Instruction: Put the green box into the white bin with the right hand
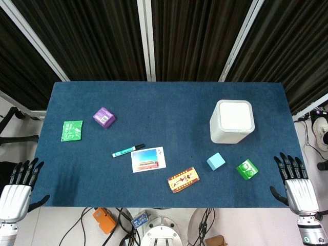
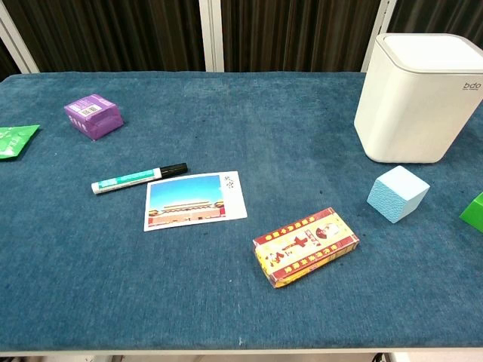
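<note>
The green box (image 1: 247,169) lies on the blue table near the front right; in the chest view only its corner (image 2: 474,212) shows at the right edge. The white bin (image 1: 232,121) (image 2: 419,96) stands upright behind it, closed at the top. My right hand (image 1: 295,181) hovers at the table's front right corner, to the right of the green box, fingers spread and holding nothing. My left hand (image 1: 18,185) sits at the front left corner, fingers apart and empty. Neither hand shows in the chest view.
A light blue cube (image 1: 216,161) (image 2: 398,193) lies just left of the green box. A red and yellow packet (image 1: 183,179), a postcard (image 1: 148,159), a marker (image 1: 127,150), a purple box (image 1: 104,117) and a green sachet (image 1: 72,130) spread leftward across the table (image 1: 164,102).
</note>
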Tool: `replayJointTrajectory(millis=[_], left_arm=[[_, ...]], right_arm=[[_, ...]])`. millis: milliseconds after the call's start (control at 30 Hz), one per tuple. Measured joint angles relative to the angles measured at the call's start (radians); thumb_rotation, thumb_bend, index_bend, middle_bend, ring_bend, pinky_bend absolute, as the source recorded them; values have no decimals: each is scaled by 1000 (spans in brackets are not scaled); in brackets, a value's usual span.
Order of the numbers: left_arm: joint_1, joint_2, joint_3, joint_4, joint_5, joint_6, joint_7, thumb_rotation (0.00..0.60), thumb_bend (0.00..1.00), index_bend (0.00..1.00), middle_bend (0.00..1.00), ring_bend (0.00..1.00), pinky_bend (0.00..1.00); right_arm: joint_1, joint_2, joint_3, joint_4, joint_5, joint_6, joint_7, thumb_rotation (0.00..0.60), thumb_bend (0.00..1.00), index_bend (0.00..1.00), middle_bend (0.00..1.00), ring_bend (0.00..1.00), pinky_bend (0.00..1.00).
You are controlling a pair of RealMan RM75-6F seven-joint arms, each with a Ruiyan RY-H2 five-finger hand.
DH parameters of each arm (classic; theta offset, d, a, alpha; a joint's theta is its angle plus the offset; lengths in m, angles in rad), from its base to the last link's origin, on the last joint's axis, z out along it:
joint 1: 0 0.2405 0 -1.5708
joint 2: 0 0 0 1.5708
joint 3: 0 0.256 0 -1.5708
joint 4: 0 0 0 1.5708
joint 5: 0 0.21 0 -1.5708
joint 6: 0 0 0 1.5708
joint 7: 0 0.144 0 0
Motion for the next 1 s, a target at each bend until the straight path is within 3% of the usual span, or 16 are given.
replayJointTrajectory(millis=[267,433,700,1000], left_arm=[[1,1,-2,1,-1,0,-7,600,61,0,0,0,19],[-4,2,-4,0,-1,-7,-9,600,61,0,0,0,19],[-3,12,-11,-1,-10,-4,-28,600,60,0,0,0,19],[-5,11,-7,2,-3,-9,-24,600,60,0,0,0,19]], right_arm=[[34,-2,25,-10,-19,-41,-7,600,392,0,0,0,0],[135,29,101,-91,10,-156,-36,600,391,0,57,0,0],[330,63,257,-232,238,-425,-167,600,391,0,144,0,0],[415,36,286,-263,345,-508,-262,600,391,0,195,0,0]])
